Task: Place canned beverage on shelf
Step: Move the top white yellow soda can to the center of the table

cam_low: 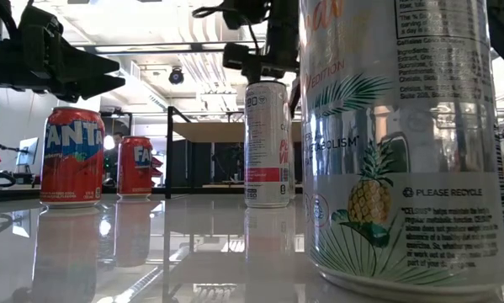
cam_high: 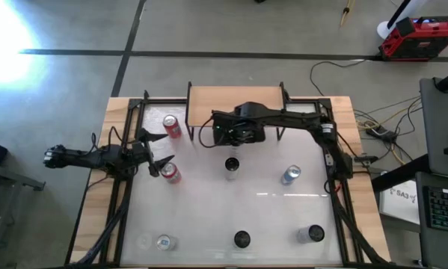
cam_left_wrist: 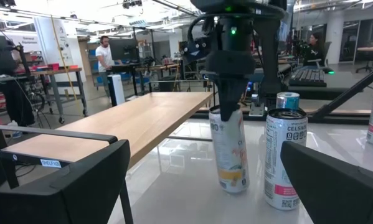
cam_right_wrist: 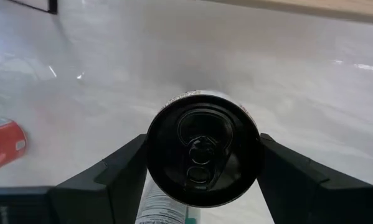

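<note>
My right gripper (cam_right_wrist: pixel 203 147) is shut on a white can with a black top (cam_right_wrist: pixel 203 155) and orange print (cam_left_wrist: pixel 228 149), just in front of the shelf. The shelf (cam_high: pixel 235 101) is a tan wooden top on black legs at the table's far middle. In the high view my right gripper (cam_high: pixel 231 136) hides this can. A white Celsius can (cam_high: pixel 231 166) stands just near of it. My left gripper (cam_high: pixel 159 150) is open and empty at the table's left, next to a red Fanta can (cam_high: pixel 170 173). My right gripper pinches the can's top end (cam_right_wrist: pixel 155 134) between its two fingers, one on each side of the rim. The fingers come from above, pointing down. The can hangs tilted below them; whether its bottom (cam_left_wrist: pixel 233 185) touches the table I cannot tell.
A second Fanta can (cam_high: pixel 172 125) stands at the far left by the shelf. A blue-topped can (cam_high: pixel 291 174) stands at the right. Three more cans (cam_high: pixel 241 239) (cam_high: pixel 311 234) (cam_high: pixel 162 241) stand along the near edge. Black frame rails (cam_high: pixel 126 187) run along both sides.
</note>
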### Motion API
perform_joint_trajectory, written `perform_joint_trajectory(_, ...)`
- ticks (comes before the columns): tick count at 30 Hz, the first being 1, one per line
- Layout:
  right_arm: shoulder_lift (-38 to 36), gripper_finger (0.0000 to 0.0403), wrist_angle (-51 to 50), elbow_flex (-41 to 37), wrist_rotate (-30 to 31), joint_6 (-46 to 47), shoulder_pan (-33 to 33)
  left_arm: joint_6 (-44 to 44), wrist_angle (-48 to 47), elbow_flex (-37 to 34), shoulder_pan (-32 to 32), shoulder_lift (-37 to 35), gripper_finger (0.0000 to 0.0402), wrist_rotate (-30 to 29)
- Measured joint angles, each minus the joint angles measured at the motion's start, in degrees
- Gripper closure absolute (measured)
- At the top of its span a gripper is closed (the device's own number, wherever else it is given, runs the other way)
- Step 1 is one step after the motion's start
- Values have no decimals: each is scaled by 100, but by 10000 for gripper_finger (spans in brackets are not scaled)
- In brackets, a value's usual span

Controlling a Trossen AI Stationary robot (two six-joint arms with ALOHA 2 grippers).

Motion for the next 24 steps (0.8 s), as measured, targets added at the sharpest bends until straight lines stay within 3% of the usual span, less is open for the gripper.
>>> perform_joint_trajectory(11,87,149,28,89,56,5,0,0,1,1,0,0,2,1)
perform_joint_trajectory(24,-86,66,-225,78,-44,261,39,0,0,2,0,0,2,2)
